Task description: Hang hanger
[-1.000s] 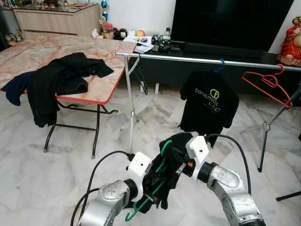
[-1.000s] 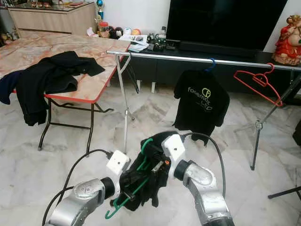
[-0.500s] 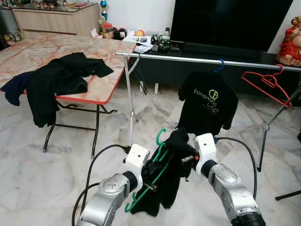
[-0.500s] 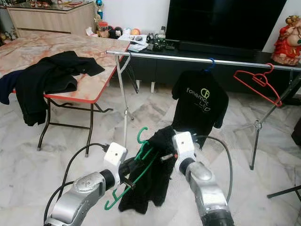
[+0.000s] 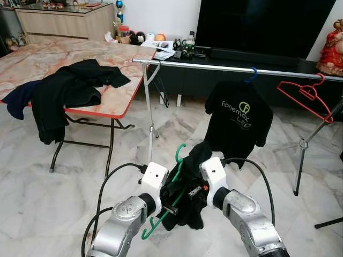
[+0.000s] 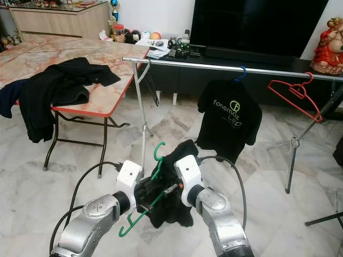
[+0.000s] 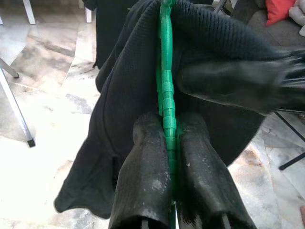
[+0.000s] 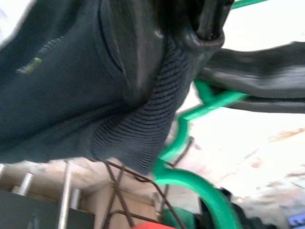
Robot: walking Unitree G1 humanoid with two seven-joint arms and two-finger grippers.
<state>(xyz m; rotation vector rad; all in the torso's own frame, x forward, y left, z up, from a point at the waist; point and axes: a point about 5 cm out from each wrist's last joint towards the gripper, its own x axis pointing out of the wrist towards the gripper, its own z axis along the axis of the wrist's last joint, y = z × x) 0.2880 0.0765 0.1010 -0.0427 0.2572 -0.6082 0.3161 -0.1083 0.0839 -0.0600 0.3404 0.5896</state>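
Note:
A green plastic hanger (image 5: 179, 160) tilts up in front of me with a black garment (image 5: 190, 209) bunched over it. My left gripper (image 5: 170, 199) is shut on the hanger's shaft, and in the left wrist view its two fingers (image 7: 147, 176) clamp the green hanger (image 7: 167, 119). My right gripper (image 5: 195, 190) sits close beside the left one, shut on a fold of the black garment (image 8: 95, 71). Beyond them the silver clothes rail (image 5: 214, 67) runs across the room at about chest height.
A black printed T-shirt (image 5: 238, 115) hangs on the rail from a blue hanger, and a bare red hanger (image 5: 305, 93) hangs further right. A marble-top folding table (image 5: 118, 101) with dark clothes (image 5: 69, 85) stands at the left. The rail's stand legs (image 5: 149, 128) rise from the marble floor.
The right gripper has come back in toward the left gripper, bunching the garment that hung longer half a second ago. The hanger's hook stands higher than one second ago.

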